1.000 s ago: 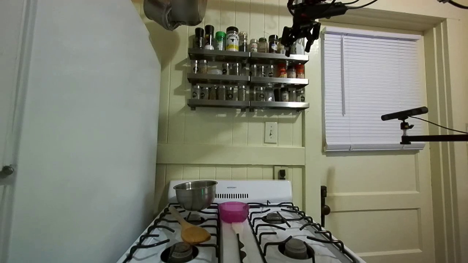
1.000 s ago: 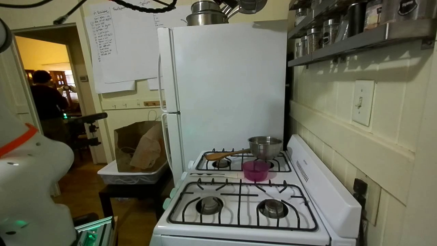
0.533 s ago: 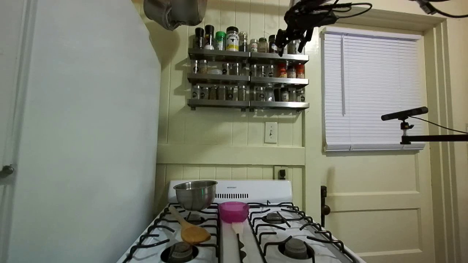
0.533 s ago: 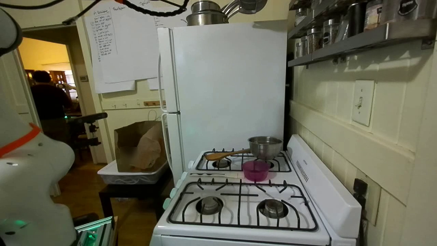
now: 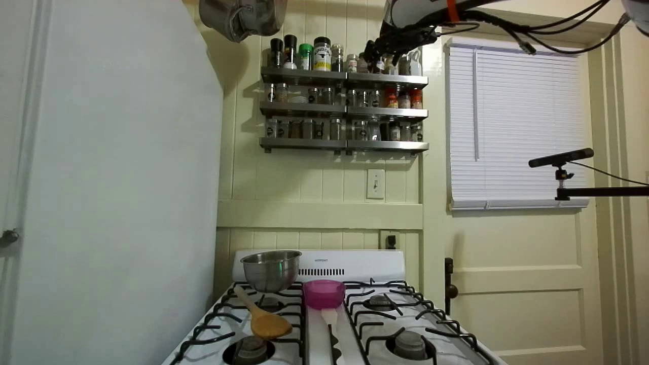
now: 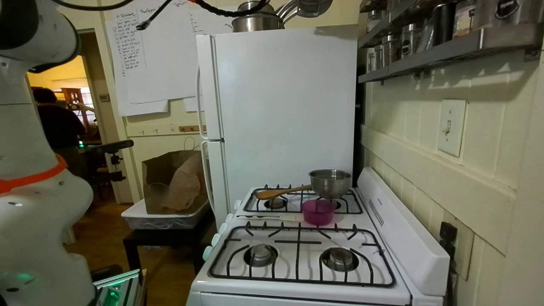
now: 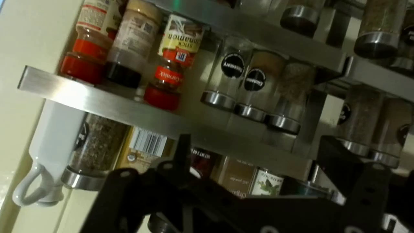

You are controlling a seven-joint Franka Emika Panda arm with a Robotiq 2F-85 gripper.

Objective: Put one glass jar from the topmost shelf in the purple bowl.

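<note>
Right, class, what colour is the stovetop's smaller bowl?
The smaller bowl is magenta, clearest in an exterior view.

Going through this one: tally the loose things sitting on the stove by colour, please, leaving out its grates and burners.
Silver: 1 (metal vessel)
Magenta: 1 (purple bowl)
Brown: 1 (wooden spoon)
White: 1 (pale-headed utensil)
Total: 4

Stove [image 6: 287, 263] & 3 shelves [image 5: 388, 112]: contents

Stove: white, w/ blk. grates [image 6: 299, 255]; 1 purple bowl [image 5: 324, 294], btw. grates; 1 white-headed utensil [image 5: 329, 317], just beside bowl; silver pot [image 5: 271, 272] & wooden spoon [image 5: 271, 325], 1 ea., on same grate; top shelf [image 5: 304, 76]: assd. spice jars [image 5: 337, 58] & btls. [image 5: 290, 52], incl. green-capped btl. [image 5: 305, 57]; mid. shelf [image 5: 304, 109]: small jars [image 5: 363, 98], incl. 2 red-capped; btm. shelf [image 5: 304, 144]: small jars [image 5: 307, 129], many w/ silver lids.
</note>
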